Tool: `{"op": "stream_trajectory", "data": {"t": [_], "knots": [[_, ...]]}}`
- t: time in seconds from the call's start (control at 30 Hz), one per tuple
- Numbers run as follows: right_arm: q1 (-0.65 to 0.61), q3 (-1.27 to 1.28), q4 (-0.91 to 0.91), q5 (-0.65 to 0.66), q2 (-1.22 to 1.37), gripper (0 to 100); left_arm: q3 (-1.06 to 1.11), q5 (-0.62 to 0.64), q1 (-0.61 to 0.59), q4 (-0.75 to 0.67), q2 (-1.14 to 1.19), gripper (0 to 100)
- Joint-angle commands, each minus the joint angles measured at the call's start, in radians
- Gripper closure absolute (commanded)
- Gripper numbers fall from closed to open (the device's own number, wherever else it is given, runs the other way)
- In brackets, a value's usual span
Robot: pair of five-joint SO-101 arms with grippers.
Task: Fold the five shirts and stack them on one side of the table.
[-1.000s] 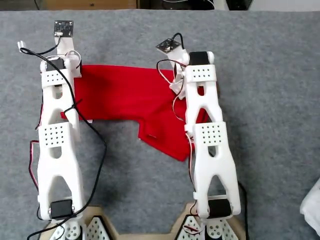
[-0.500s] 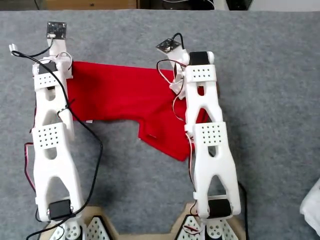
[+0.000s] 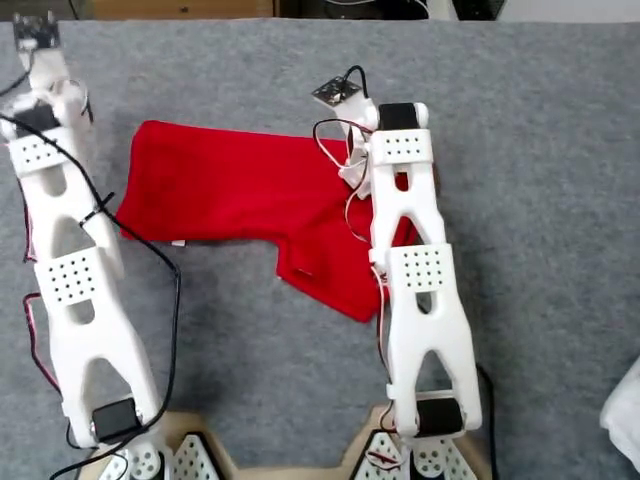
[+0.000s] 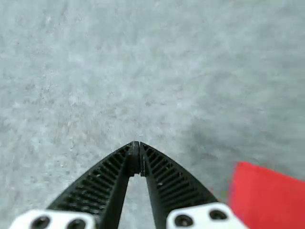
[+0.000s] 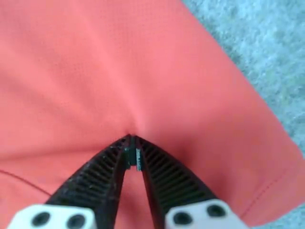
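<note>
Early stage, nothing stacked yet. Red shirt (image 3: 240,190) lies mid-worktop (image 3: 540,150), only partly folded. Right tool (image 5: 132,149) is clenched on a pinch of it. Left tool (image 4: 137,155) is clenched empty, just beside its edge.

Plain red shirt (image 3: 230,190) on the flecked grey table (image 3: 540,150); right of the shirt, something white (image 3: 625,410), maybe cloth.

The table (image 3: 560,150) is seen from a fixed camera above, aimed down over both arms. Each wrist camera is pointed along its own gripper from close range: the left gripper (image 4: 136,155) over bare table, the right gripper (image 5: 132,150) against the red shirt (image 5: 143,71), which is shared by all three views.
</note>
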Motion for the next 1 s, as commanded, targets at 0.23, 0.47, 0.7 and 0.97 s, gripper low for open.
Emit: {"op": "stream_trajectory", "data": {"t": [0.23,0.47,0.7,0.97], "knots": [[-0.015,-0.194,0.035,-0.008,0.005,99.2,-0.072,0.051,0.181,0.520,-0.206,98],[-0.084,-0.185,0.038,-0.017,-0.119,99.2,0.140,0.089,0.227,0.591,-0.252,98],[-0.067,-0.171,0.040,-0.063,-0.305,99.2,0.671,0.083,0.224,0.585,-0.435,98],[0.051,-0.180,0.031,-0.078,-0.283,99.2,1.049,0.084,0.216,0.304,-0.512,98]]}}
